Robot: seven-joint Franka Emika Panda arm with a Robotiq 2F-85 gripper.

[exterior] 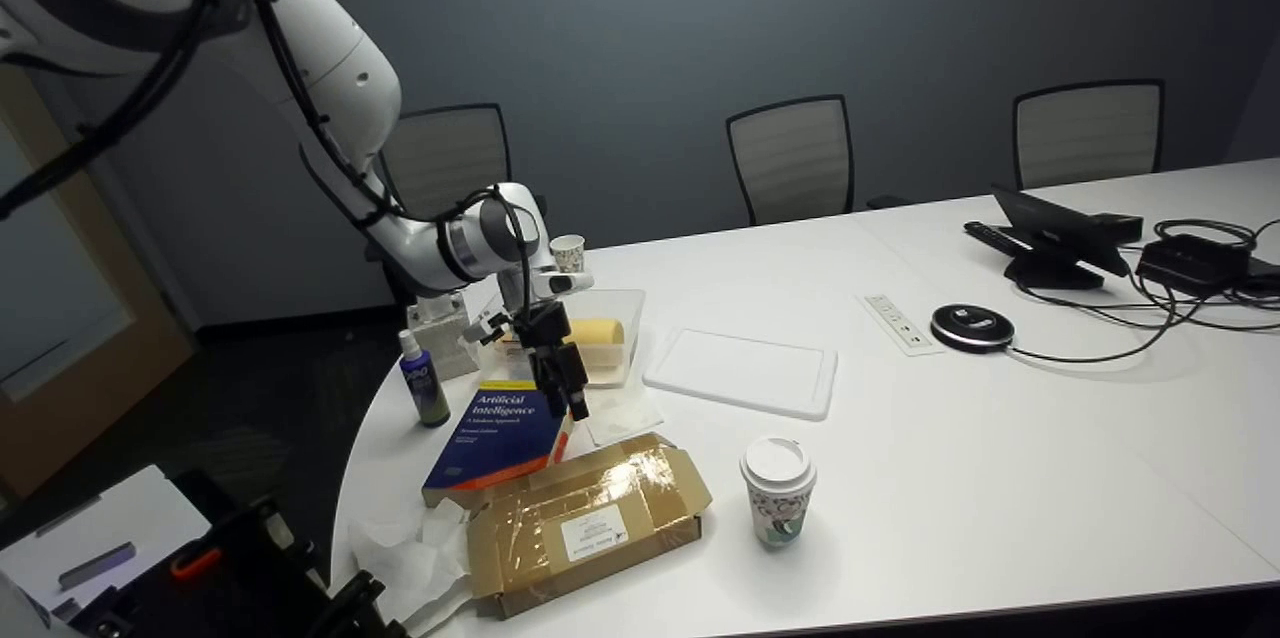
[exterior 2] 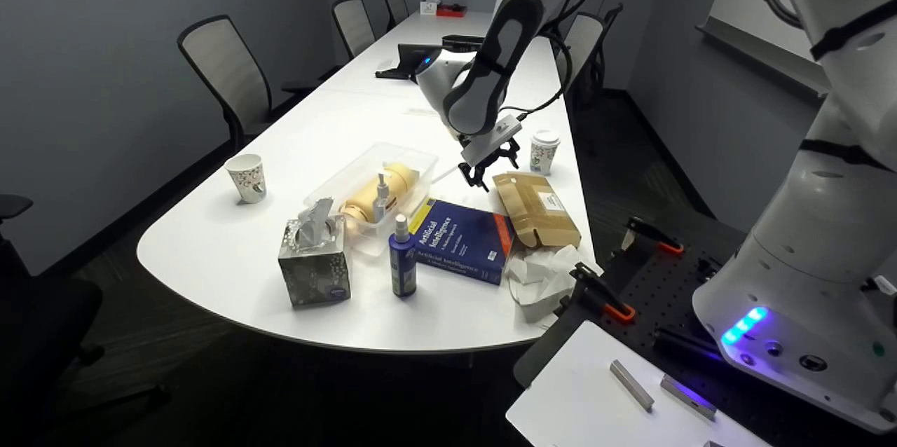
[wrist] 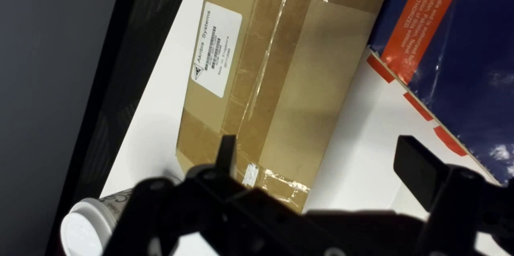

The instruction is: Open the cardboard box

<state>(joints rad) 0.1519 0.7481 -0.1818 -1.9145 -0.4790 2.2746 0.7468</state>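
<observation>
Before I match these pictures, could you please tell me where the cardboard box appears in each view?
In an exterior view: cardboard box, bottom, just left of centre.
In an exterior view: cardboard box, right of centre, mid-height.
Wrist view: cardboard box, upper middle.
Landmark in all three: the dark blue book beside it.

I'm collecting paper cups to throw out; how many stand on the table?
2: a lidded cup beside the cardboard box, and a lidless cup near the clear plastic bin. Others could be hidden behind the arm.
</observation>
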